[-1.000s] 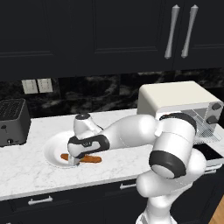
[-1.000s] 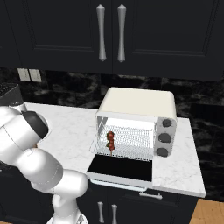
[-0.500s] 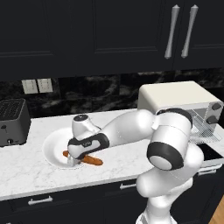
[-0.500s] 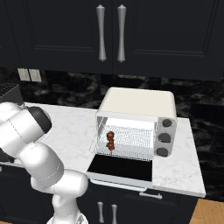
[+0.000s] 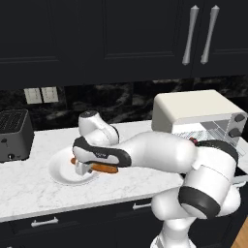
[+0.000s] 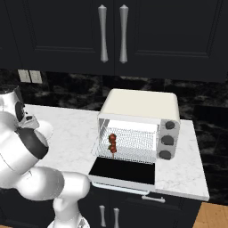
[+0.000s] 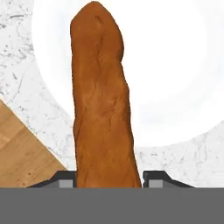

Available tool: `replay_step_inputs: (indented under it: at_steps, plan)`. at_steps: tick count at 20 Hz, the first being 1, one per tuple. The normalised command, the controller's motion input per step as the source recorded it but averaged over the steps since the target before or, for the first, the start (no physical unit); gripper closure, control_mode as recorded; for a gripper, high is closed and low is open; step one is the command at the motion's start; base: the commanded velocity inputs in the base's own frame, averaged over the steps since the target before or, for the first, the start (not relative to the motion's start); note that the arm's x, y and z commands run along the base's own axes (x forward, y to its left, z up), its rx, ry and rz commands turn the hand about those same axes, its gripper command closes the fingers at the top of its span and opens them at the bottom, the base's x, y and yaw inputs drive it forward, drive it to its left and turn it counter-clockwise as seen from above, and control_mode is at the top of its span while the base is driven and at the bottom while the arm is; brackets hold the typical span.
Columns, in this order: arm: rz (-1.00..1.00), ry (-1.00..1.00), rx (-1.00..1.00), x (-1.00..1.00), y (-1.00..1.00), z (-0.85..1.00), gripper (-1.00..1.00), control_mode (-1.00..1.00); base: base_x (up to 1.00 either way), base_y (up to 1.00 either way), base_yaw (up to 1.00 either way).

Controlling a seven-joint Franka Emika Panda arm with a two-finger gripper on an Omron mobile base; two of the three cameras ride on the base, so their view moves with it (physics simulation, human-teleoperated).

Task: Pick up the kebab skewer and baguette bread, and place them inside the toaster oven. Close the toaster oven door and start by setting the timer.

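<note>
Jaws now clamp baguette bread | long axis along hand view | over plate

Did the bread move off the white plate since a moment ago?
Yes. The baguette bread is now held above the white plate in the left base view, higher than before. The gripper has closed on it.

One baguette bread, one white plate, one kebab skewer, one toaster oven, one black toaster, several cabinet handles.
</note>
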Motion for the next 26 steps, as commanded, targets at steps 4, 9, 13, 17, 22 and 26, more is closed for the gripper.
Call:
replay_step_inputs:
  at_steps: [4,9,13,17,22,26]
  plan:
    - [0.00,-0.10,0.00,-0.97,-0.79,0.50,1.00,-1.00,0.00,0.00,0.00]
    - [0.00,-0.10,0.00,-0.51,-1.00,0.60,1.00,-1.00,0.00,0.00,0.00]
    - [0.00,-0.01,0.00,-0.20,-1.00,0.70,1.00,-1.00,0.00,0.00,0.00]
    - [0.00,-0.01,0.00,-0.01,-1.00,0.55,1.00,-1.00,0.00,0.00,0.00]
    - [-0.05,0.00,0.00,0.15,-1.00,0.44,1.00,-1.00,0.00,0.00,0.00]
    - [-0.06,-0.03,0.00,0.23,-1.00,0.20,1.00,-1.00,0.00,0.00,0.00]
